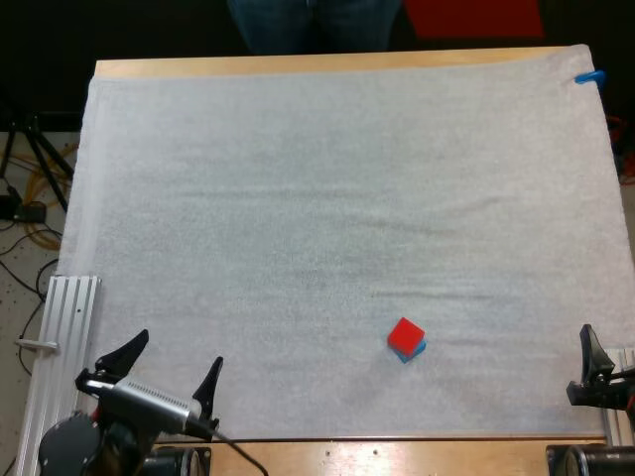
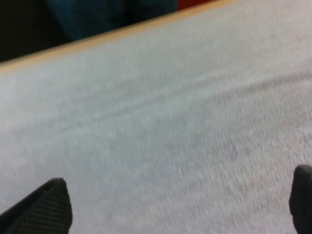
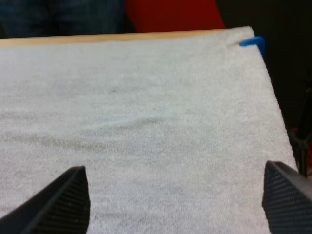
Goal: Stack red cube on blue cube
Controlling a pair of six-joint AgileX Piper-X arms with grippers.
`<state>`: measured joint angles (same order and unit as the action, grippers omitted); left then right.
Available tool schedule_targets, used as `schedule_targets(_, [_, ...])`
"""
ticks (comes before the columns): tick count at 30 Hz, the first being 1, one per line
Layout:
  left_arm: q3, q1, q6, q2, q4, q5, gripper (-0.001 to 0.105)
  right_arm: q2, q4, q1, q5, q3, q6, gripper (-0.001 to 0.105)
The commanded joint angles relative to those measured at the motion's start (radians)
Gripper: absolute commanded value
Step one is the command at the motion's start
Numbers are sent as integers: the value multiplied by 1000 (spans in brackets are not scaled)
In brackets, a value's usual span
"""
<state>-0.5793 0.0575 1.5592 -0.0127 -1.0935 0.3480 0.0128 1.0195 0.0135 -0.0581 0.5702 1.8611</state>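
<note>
High view: red cube (image 1: 405,334) sits on blue cube (image 1: 416,350), near right part of mat (image 1: 298,198). Stack looks made.
Left hand (image 1: 167,369) and right hand (image 1: 599,365) are well apart from it.
Left wrist view: left hand spread wide, empty, over mat.
Right wrist view: right hand wide open, holding nothing.
Next move, by judgement: none needed, just keep clear of the stack.

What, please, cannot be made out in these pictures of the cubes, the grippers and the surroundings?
Blue cube: in the high view, nearly all of it is hidden under the red cube; only a sliver shows.
Right gripper: the high view's right edge cuts off one finger.
Person: the high view's far edge cuts off all but the legs.
</note>
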Motion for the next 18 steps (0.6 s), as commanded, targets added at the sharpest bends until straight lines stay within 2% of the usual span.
schedule_targets(1, [15,1,23,-140,14,-1,87,38,-12,4,-7,-5,1,71])
schedule_targets(3, [39,1,33,-139,18,-1,87,38,-5,4,-7,-19,1,71])
schedule_targets(18, [70,1,36,-139,87,1,87,38,16,4,-5,-41,-7,71])
